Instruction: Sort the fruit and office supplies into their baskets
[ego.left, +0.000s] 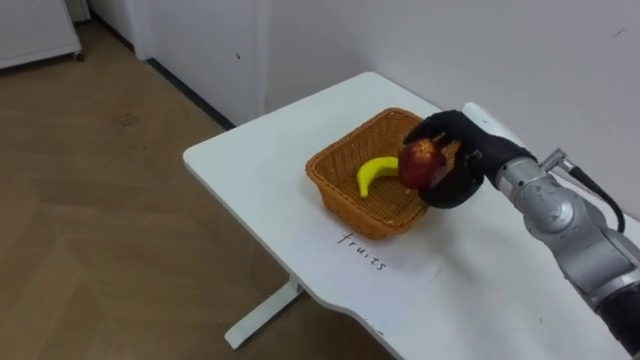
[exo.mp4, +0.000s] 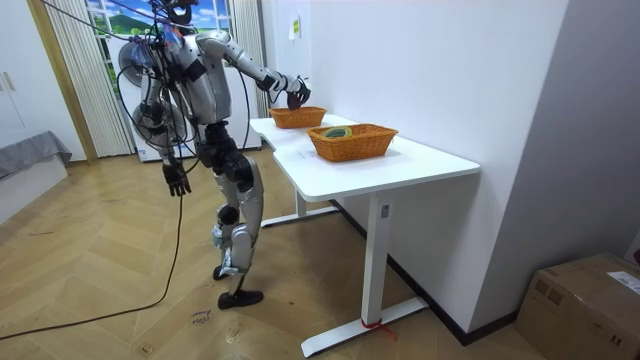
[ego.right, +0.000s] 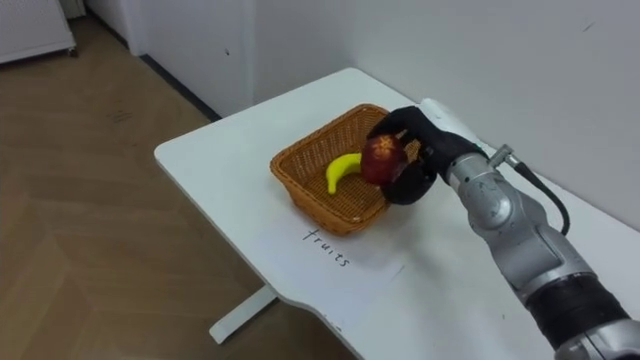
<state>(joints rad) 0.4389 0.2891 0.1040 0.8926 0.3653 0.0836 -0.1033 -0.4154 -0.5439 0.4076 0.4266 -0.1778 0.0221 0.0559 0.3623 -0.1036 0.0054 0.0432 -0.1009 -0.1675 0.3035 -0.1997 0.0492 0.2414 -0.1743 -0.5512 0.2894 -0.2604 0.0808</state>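
Note:
My right hand (ego.left: 452, 186) is shut on a red apple (ego.left: 421, 164) and holds it just above the near right rim of a wicker basket (ego.left: 330, 162). A yellow banana (ego.left: 375, 174) lies inside that basket. In the room view I stand at the white table's long side with the right arm stretched out to this far basket (exo.mp4: 297, 117). The apple (exo.mp4: 296, 98) hangs over it. A second wicker basket (exo.mp4: 352, 142), with a few small things in it, stands nearer the camera. My left hand (exo.mp4: 178, 181) hangs relaxed at my side.
The white table (ego.left: 250, 150) stands against a white wall; its left edge drops to wooden floor. A handwritten label (ego.left: 363, 252) lies on the table in front of the fruit basket. A cardboard box (exo.mp4: 585, 305) sits on the floor at the room view's right.

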